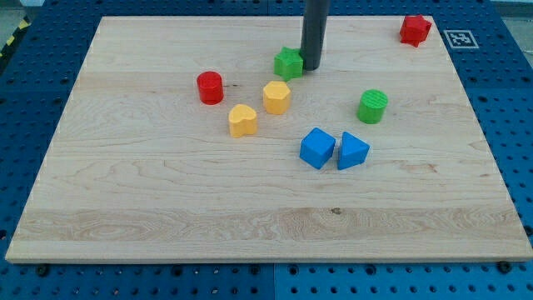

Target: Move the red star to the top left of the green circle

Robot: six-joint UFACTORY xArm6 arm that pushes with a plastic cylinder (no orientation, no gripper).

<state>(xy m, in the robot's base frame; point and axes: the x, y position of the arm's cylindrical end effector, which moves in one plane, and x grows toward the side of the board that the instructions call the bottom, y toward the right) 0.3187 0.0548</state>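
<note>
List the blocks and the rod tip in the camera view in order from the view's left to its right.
red cylinder → yellow heart → yellow hexagon → green star → my tip → blue cube → blue triangle → green circle → red star

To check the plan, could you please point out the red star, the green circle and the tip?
red star (415, 29), camera view, on its top face.
green circle (373, 106), camera view, on its side wall.
my tip (312, 66), camera view, the rod's very end, beside the green star (288, 62).
</note>
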